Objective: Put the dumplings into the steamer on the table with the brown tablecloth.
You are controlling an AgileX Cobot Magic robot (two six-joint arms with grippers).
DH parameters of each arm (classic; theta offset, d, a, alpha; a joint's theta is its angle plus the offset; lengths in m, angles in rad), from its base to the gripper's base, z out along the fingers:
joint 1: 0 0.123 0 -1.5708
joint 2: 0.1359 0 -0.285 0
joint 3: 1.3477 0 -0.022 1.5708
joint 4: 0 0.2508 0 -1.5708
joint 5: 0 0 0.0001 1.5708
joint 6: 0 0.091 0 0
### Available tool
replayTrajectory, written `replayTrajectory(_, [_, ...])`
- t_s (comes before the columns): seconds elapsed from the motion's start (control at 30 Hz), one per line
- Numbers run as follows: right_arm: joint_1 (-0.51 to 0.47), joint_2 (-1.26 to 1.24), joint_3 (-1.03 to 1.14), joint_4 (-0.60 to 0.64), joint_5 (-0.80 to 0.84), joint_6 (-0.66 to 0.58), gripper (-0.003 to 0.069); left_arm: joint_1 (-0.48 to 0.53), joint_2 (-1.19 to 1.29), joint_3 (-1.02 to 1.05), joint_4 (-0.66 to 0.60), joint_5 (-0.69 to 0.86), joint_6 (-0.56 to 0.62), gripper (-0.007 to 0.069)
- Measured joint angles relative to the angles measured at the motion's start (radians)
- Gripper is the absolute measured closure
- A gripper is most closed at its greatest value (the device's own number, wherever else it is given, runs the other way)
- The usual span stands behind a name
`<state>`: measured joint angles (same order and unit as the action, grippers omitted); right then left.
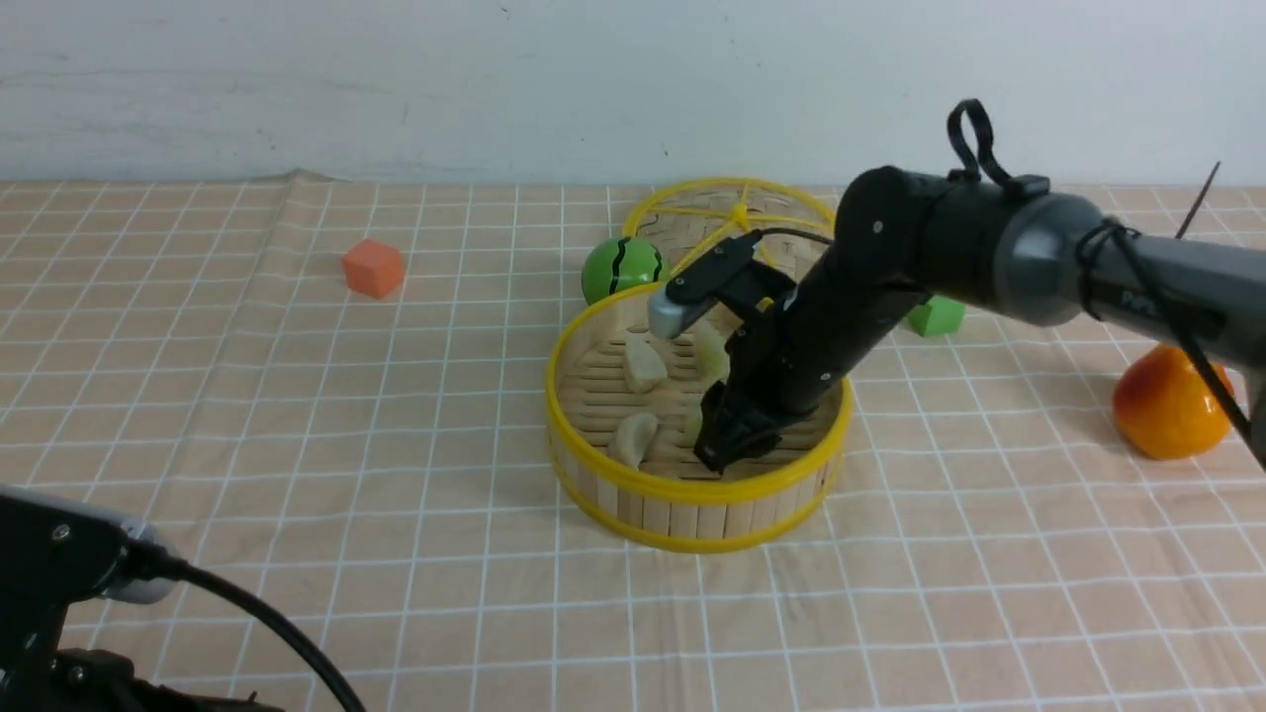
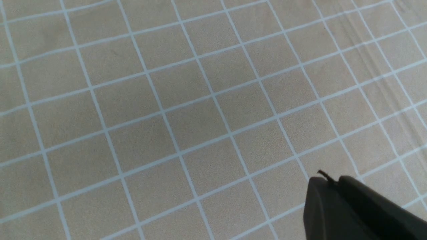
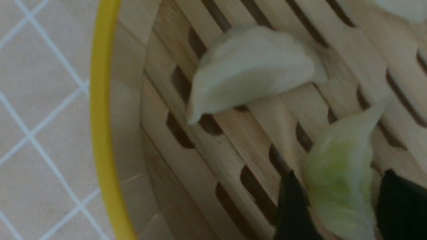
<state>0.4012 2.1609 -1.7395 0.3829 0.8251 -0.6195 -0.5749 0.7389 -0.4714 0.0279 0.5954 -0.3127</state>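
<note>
The right end effector sits inside the steamer, close to its near wall. Its jaws stand apart around a green dumpling; I cannot tell if they pinch it. The dumpling's long axis runs along the fingers, tip pointing away. A white dumpling lies crosswise just beyond. The left end effector is closed on nothing, over the cloth.

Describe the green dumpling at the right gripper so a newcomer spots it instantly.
Find the yellow-rimmed bamboo steamer in the middle of the brown tablecloth; the right gripper reaches down into it. The dumpling lies on the slatted floor between that gripper's black fingers. It is pale green, unlike the cream-white dumpling beside it.
</note>
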Motion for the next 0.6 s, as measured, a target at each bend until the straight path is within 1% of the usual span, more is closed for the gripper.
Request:
replayTrajectory(0.03, [0.000, -0.004, -0.002, -0.005, 0.002, 0.012, 0.0250, 0.000, 0.000, 0.000, 0.000, 0.002, 0.000, 0.0586])
replayTrajectory(0.07, [0.000, -0.025, -0.018, -0.030, 0.028, 0.040, 0.0183, 0.000, 0.000, 0.000, 0.000, 0.010, 0.000, 0.0586])
replayTrajectory(0.1, [0.000, -0.044, -0.036, -0.048, 0.057, 0.059, 0.0151, 0.000, 0.000, 0.000, 0.000, 0.013, 0.000, 0.0586])
replayTrajectory(0.17, [0.000, -0.086, -0.072, -0.087, 0.117, 0.098, 0.0122, 0.000, 0.000, 0.000, 0.000, 0.016, 0.000, 0.0586])
replayTrajectory(0.23, [0.000, -0.164, -0.154, -0.165, 0.211, 0.178, 0.0122, 0.000, 0.000, 0.000, 0.000, 0.018, 0.000, 0.0586])
replayTrajectory(0.33, [0.000, -0.263, -0.238, -0.242, 0.291, 0.273, 0.0167, 0.000, 0.000, 0.000, 0.000, 0.019, 0.000, 0.0586])
replayTrajectory(0.4, [0.000, -0.400, -0.304, -0.328, 0.355, 0.362, 0.0277, 0.000, 0.000, 0.000, 0.000, 0.020, 0.000, 0.0586])
replayTrajectory(0.5, [0.000, -0.584, -0.306, -0.383, 0.387, 0.436, 0.0459, 0.000, 0.000, 0.000, 0.000, 0.020, 0.000, 0.0585])
replayTrajectory(0.57, [-0.001, -0.641, -0.291, -0.394, 0.391, 0.454, 0.0519, 0.000, 0.000, 0.000, 0.000, 0.020, 0.000, 0.0585])
replayTrajectory(0.6, [-0.001, -0.731, -0.237, -0.396, 0.393, 0.484, 0.0610, 0.000, 0.000, 0.000, 0.000, 0.021, 0.000, 0.0582])
